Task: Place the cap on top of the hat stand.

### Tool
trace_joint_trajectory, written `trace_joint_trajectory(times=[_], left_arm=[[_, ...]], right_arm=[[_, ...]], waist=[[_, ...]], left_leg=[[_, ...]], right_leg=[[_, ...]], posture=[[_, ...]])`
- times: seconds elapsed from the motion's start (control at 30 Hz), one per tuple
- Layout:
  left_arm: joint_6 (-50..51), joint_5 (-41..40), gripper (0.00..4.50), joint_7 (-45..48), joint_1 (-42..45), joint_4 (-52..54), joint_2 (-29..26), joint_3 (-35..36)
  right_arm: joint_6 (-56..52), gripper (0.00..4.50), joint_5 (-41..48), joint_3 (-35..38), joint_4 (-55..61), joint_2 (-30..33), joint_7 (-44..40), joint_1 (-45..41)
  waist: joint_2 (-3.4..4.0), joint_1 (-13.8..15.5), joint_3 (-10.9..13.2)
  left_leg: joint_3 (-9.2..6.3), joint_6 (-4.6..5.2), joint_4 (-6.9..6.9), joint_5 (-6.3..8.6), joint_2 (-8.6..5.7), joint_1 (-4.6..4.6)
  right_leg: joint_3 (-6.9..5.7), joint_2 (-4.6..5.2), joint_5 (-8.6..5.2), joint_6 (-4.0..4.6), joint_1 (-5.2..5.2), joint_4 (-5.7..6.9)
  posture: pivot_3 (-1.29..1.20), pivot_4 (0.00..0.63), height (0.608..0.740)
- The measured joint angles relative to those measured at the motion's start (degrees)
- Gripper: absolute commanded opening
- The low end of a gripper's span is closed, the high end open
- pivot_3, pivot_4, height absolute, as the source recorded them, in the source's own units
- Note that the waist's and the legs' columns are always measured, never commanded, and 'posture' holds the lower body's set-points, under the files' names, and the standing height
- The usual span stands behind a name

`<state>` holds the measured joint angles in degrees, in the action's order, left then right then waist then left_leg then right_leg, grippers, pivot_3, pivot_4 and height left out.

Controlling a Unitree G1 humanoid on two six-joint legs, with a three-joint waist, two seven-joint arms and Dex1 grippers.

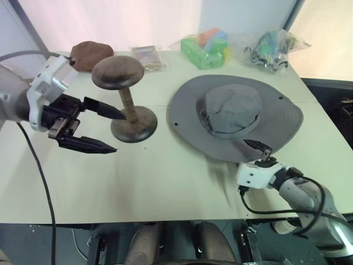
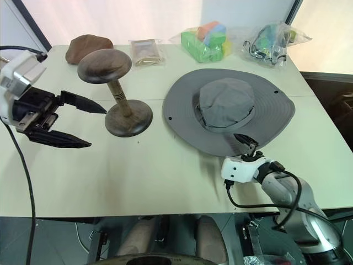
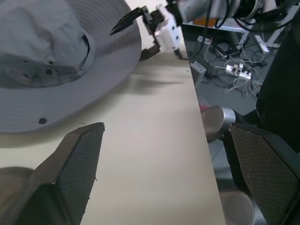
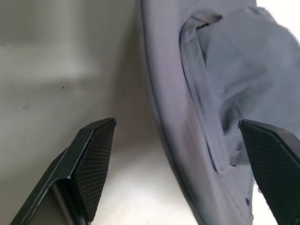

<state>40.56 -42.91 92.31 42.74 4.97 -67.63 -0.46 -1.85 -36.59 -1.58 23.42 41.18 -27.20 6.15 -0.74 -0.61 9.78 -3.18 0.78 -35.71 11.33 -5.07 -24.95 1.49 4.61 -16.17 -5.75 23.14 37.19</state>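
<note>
Cream table (image 1: 165, 182) — cap (image 1: 234, 116) flat beside hat stand (image 1: 124, 99).

A pale cream table (image 1: 165, 182) carries the grey wide-brimmed cap (image 1: 234, 116), lying flat, crown up, toward its right side, with the dark wooden hat stand (image 1: 124, 99) standing upright on its disc base just to the cap's left. Along the far edge lie a brown rock-like lump, a clear packet of tan material (image 1: 147, 57), a bag of green and coloured blocks (image 1: 208, 47) and a plastic bag of mixed items (image 1: 270, 48).
</note>
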Motion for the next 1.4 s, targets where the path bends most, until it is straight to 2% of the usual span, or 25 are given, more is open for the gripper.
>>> trace_joint_trajectory(times=[0.17,0.27,0.47,0.5,0.73,0.87,0.97,1.13,1.27,1.4], left_arm=[[0.05,0.85,4.5,0.0,0.43,-0.32,0.72,0.0],[0.06,1.19,4.5,-0.04,0.43,-0.29,1.17,0.01],[0.06,1.41,4.5,-0.22,0.43,-0.3,1.61,0.05],[0.07,1.46,4.5,-0.3,0.43,-0.3,1.63,0.07],[0.56,1.24,4.5,-2.0,-0.05,-0.17,2.09,1.02],[1.89,0.52,4.5,-5.4,-1.8,0.0,2.41,4.37],[5.38,-2.38,4.5,-10.28,-3.75,0.36,3.15,10.19],[11.67,-7.29,4.5,-18.39,-10.46,0.94,3.23,24.08],[14.27,-8.31,4.5,-22.62,-15.46,-0.15,2.55,33.48],[14.84,-8.09,4.5,-24.1,-19.94,-1.48,1.08,40.45]], right_arm=[[0.39,4.3,-1.09,-1.3,-5.57,-0.47,2.18,-4.45],[0.45,3.5,-0.82,-1.52,-7.85,-0.85,2.4,-6.6],[0.41,0.35,1.54,-1.5,-7.99,-0.93,1.87,-7.12],[0.23,0.03,2.08,-1.41,-7.92,-1.11,1.67,-7.12],[-2.97,0.03,7.26,0.19,-5.9,-2.07,-0.89,-7.69],[-7.26,0.03,12.74,2.9,-3.62,-2.49,-3.52,-12.42],[-11.48,0.03,18.56,5.75,-2.96,-1.84,-7.22,-20.61],[-16.57,0.03,27.6,7.98,-9.31,0.96,-12.33,-43.03],[-11.92,0.03,29.31,4.08,-22.58,0.19,-13.87,-59.65],[-4.66,0.03,29.45,-0.58,-35.19,-5.4,-13.91,-73.36]], waist=[[0.0,-0.08,0.0],[0.0,-0.08,0.0],[-0.01,-0.08,0.0],[0.0,-0.09,0.0],[0.0,-0.08,0.0],[0.03,-0.35,0.02],[0.04,-0.5,0.05],[0.17,-0.59,0.13],[0.18,-0.57,0.15],[0.18,-0.82,0.15]], left_leg=[[-0.02,0.0,-0.01,-0.02,0.01,0.0],[-0.02,0.01,-0.02,-0.02,0.0,0.0],[-0.06,0.01,-0.06,-0.02,0.0,0.0],[-0.06,0.01,-0.08,-0.02,0.0,0.0],[-0.09,0.02,-0.13,-0.02,0.01,0.0],[-0.1,0.02,-0.17,-0.02,0.01,0.0],[-0.12,0.02,-0.19,-0.02,0.03,0.0],[-0.17,0.01,-0.15,-0.01,0.04,0.0],[-0.16,-0.04,-0.07,-0.04,0.02,0.0],[-0.15,-0.15,0.1,-0.09,0.0,0.01]], right_leg=[[-0.04,-0.05,0.01,-0.02,0.0,0.05],[-0.05,-0.06,0.02,-0.04,0.0,0.08],[-0.06,-0.07,0.1,-0.18,-0.01,0.13],[-0.06,-0.07,0.1,-0.18,-0.01,0.14],[-0.07,-0.08,0.12,-0.22,-0.01,0.17],[-0.06,-0.08,0.13,-0.23,0.01,0.26],[-0.07,-0.09,0.14,-0.25,0.03,0.31],[-0.09,-0.08,0.13,-0.24,0.08,0.33],[-0.09,-0.04,0.14,-0.23,0.14,0.31],[-0.07,-0.03,0.14,-0.22,0.27,0.32]], posture=[[0.0,0.15,0.735],[0.0,0.15,0.735],[0.0,0.15,0.735],[0.0,0.15,0.735],[0.0,0.15,0.735],[0.0,0.15,0.735],[0.0,0.15,0.735],[0.0,0.15,0.735],[0.0,0.15,0.735],[0.0,0.15,0.735]])
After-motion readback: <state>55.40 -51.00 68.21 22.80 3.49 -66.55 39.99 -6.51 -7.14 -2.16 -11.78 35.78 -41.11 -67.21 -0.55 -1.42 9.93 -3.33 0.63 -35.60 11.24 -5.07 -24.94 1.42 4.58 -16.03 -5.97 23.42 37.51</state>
